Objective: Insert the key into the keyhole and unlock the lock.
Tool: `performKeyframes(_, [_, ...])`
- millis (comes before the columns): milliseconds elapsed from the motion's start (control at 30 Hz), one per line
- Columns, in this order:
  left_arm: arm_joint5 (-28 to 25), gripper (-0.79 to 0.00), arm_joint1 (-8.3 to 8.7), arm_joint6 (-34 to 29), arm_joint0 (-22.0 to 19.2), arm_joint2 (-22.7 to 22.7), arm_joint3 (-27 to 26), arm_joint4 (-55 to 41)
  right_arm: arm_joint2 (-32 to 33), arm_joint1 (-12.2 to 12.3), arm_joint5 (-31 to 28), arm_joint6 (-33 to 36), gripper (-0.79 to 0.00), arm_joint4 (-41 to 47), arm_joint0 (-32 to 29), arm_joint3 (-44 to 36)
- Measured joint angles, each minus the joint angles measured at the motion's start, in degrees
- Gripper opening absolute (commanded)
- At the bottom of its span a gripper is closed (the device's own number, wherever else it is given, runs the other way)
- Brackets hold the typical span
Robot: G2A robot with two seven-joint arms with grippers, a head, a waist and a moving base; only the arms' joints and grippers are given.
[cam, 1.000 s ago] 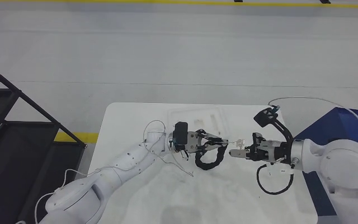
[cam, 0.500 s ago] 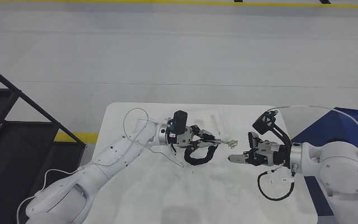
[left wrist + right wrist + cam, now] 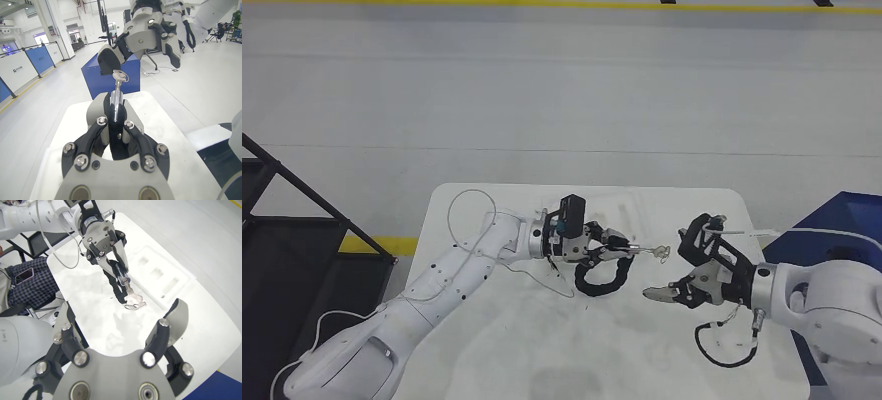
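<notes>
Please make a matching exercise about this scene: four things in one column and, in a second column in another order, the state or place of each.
Things:
1. key
2. lock
3. right claw
4. foam tray

States:
a. lying on the table
b. open, holding nothing
c. stuck in the end of the lock
d. held in the left claw

Pairs: 1-c, 2-d, 3-b, 4-a

Between the key (image 3: 119, 75) and the right gripper (image 3: 121, 308), whose jaws stand wide, is only air. The lock (image 3: 116, 98) and its black cable loop (image 3: 602, 285) hang left of this gap; a foam tray (image 3: 181, 275) lies farther on the table (image 3: 572, 345).
</notes>
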Motion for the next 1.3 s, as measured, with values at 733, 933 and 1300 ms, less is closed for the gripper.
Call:
performKeyframes(733, [-0.61,-0.785,-2.08,-3.10,0.57,-0.76,0.86,-1.11,-6.40,-0.36,1.50,-1.95,0.000,-7.35,2.28,-0.53])
performKeyframes(933, [-2.50,-0.785,-2.01,-1.38,0.55,-1.62,1.15,1.84,-4.69,-0.04,-2.32,-2.08,0.000,-7.73,2.93,0.25])
performKeyframes(1300, [-2.89,-0.785,-0.74,0.32,0.62,-1.41,0.44,3.87,-3.54,0.39,-12.43,-9.00,-0.477,-20.73,1.66,-0.05])
